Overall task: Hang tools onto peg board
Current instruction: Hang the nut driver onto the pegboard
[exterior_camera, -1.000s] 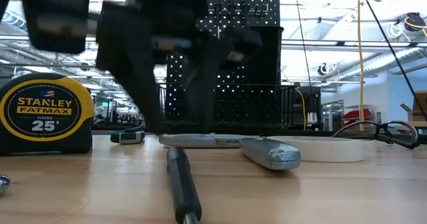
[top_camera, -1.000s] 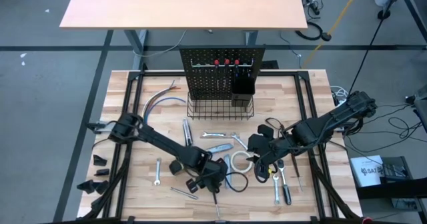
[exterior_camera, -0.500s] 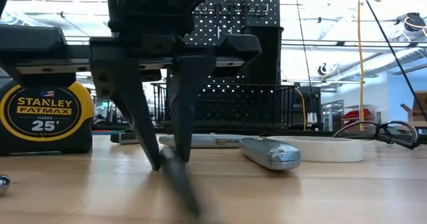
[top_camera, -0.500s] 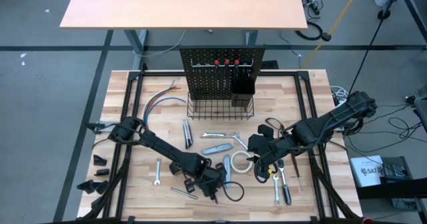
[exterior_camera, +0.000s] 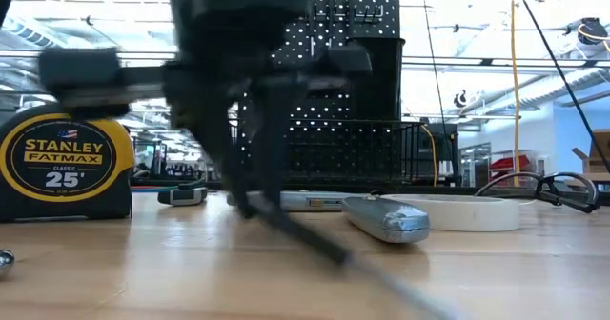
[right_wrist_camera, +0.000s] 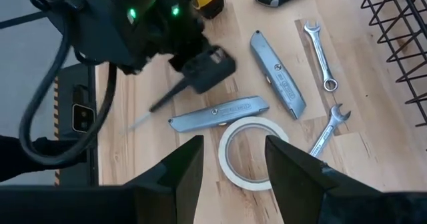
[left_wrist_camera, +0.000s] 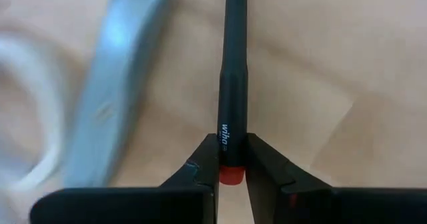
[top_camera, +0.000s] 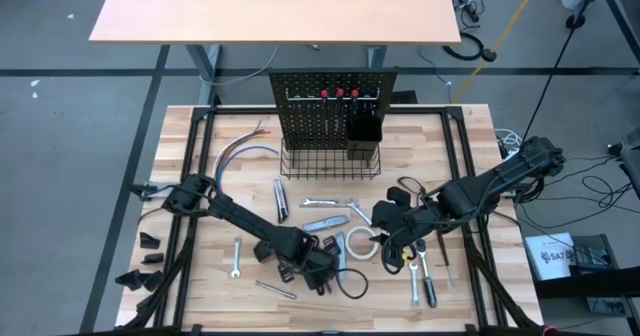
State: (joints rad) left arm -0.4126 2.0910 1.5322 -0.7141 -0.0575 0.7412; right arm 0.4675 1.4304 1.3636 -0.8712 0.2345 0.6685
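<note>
Your left hand has closed since a second ago and is now gripping the dark screwdriver, tilting it off the wooden desk at the near edge. Your right hand is hovering half-open over the tape roll; the peg board is standing far back.

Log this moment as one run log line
left gripper: shut on black screwdriver, lifting off table | right gripper: open, above tape roll | peg board: waiting

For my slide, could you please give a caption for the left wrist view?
Left hand shut on a slim black screwdriver with a red end, beside a grey metal utility knife.
</note>
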